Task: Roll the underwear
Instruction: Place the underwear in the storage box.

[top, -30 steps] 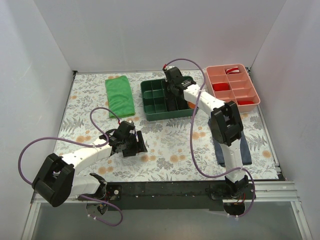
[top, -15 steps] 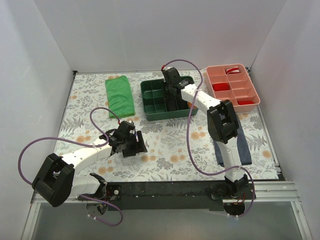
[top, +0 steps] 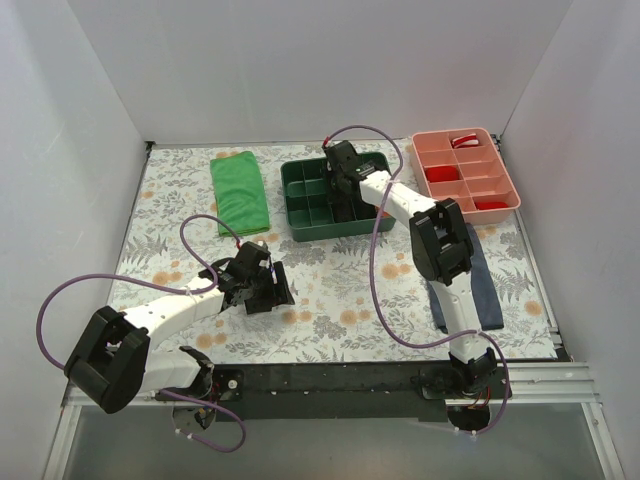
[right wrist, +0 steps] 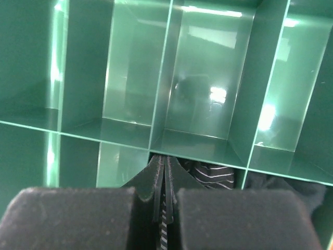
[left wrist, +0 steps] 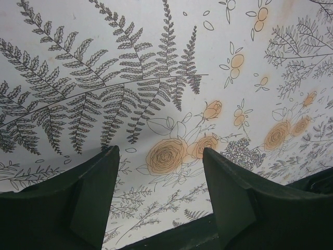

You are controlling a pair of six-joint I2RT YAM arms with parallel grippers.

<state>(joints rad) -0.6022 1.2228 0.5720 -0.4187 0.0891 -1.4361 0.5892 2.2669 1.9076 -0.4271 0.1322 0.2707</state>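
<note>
A: Right gripper (top: 346,192), how does it stand?

B: Clamped. In its wrist view the two fingers (right wrist: 73,219) are pressed together, and a strip of the underwear (right wrist: 208,176) is pinched between them. The fabric is black with fine pale stripes.

A: Where is the underwear lying?

B: Inside the green tray (top: 305,212), which sits at 12 o'clock from the middle of the table (top: 340,295). In the wrist view the striped cloth fills the compartment at 6 o'clock, just behind a divider of the tray (right wrist: 197,67). More dark fabric shows in the next compartment, toward 4 o'clock. Whether it is the same piece I cannot tell. From above, the gripper hides most of it.

A: And the left gripper (top: 278,288)?

B: At 8 o'clock, low over the floral table cover (left wrist: 156,78). Its jaws are apart and nothing is between them. Only printed ferns and orange roses show in the gap.

A: What else is on the table?

B: A green cloth (top: 240,192), folded, at 10 o'clock. A pink tray (top: 448,190) at 2 o'clock. A navy garment (top: 483,292) at 4 o'clock, partly under the right arm.
</note>
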